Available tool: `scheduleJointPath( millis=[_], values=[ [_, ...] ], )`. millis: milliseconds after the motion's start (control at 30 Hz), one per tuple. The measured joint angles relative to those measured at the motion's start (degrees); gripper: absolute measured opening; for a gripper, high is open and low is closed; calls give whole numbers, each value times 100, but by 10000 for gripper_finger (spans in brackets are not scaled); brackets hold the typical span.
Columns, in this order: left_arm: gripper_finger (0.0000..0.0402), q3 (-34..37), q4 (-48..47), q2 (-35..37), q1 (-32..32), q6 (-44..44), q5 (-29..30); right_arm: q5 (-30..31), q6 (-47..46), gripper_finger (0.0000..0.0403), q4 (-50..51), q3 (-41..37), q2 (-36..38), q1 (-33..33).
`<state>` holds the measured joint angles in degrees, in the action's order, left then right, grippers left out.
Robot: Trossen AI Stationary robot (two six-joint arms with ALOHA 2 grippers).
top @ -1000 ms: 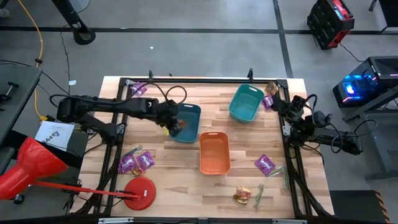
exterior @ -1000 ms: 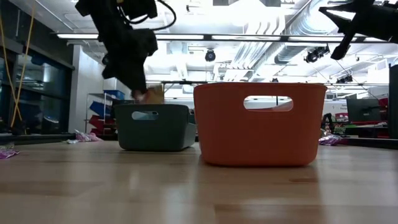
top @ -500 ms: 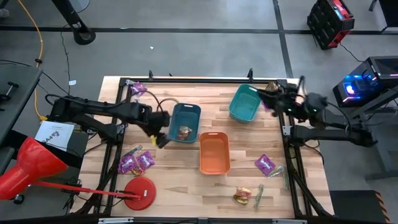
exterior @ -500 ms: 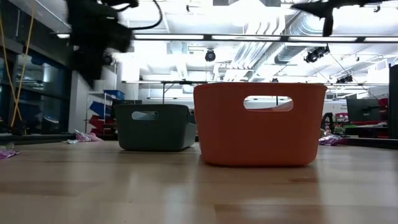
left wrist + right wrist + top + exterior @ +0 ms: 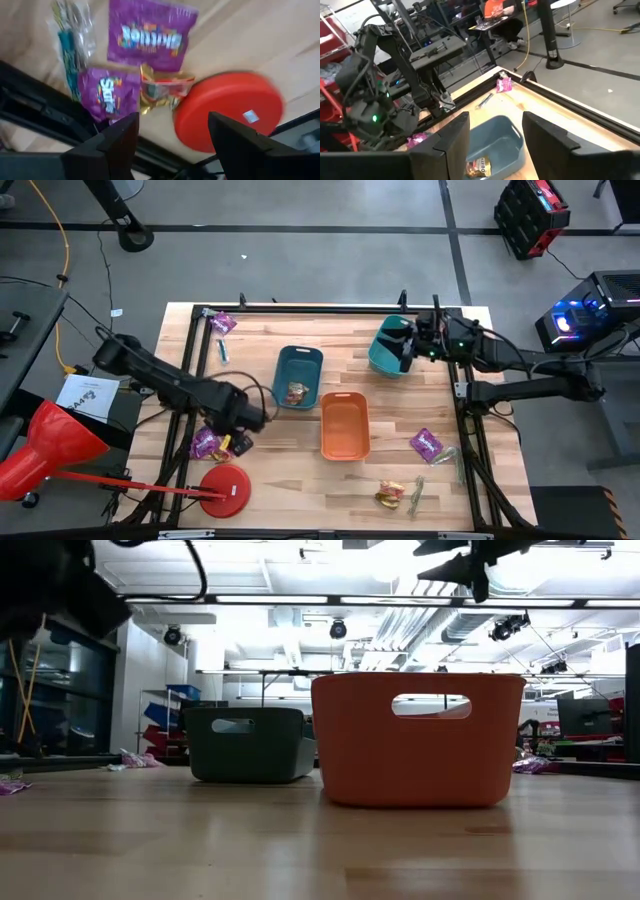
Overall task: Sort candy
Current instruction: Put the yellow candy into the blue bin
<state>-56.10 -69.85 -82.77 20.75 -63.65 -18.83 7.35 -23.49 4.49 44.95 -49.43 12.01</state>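
My left gripper (image 5: pixel 243 442) hangs over the near-left candy pile w/ fingers (image 5: pixel 117 145) apart, nothing in them. Below it: two purple packets (image 5: pixel 150 32), a gold wrapper (image 5: pixel 162 90), a green stick (image 5: pixel 67 50), all just beside the red disc (image 5: pixel 227 110). My right gripper (image 5: pixel 408 350) is over the far teal bin (image 5: pixel 385 345), fingers (image 5: pixel 547 147) apart, empty. An orange-brown piece (image 5: pixel 296 392) lies in the dark teal bin (image 5: pixel 300 360). Orange bin (image 5: pixel 344 430) mid-table. More candy near right: purple packet (image 5: pixel 426 444), gold wrapper (image 5: pixel 388 497). Another purple packet (image 5: pixel 223 324) far left.
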Motion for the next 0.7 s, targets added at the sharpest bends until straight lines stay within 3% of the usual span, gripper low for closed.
scheduleJointPath(
  millis=[300,500,700],
  values=[
    [229,263,117,-995,267,773,-322,-413,0,177,2,0,2,274],
    [229,909,844,-962,273,717,-775,-480,0,177,1,0,2,301],
    [227,1214,1673,-883,275,723,-636,-480,0,177,2,0,4,301]
  ],
)
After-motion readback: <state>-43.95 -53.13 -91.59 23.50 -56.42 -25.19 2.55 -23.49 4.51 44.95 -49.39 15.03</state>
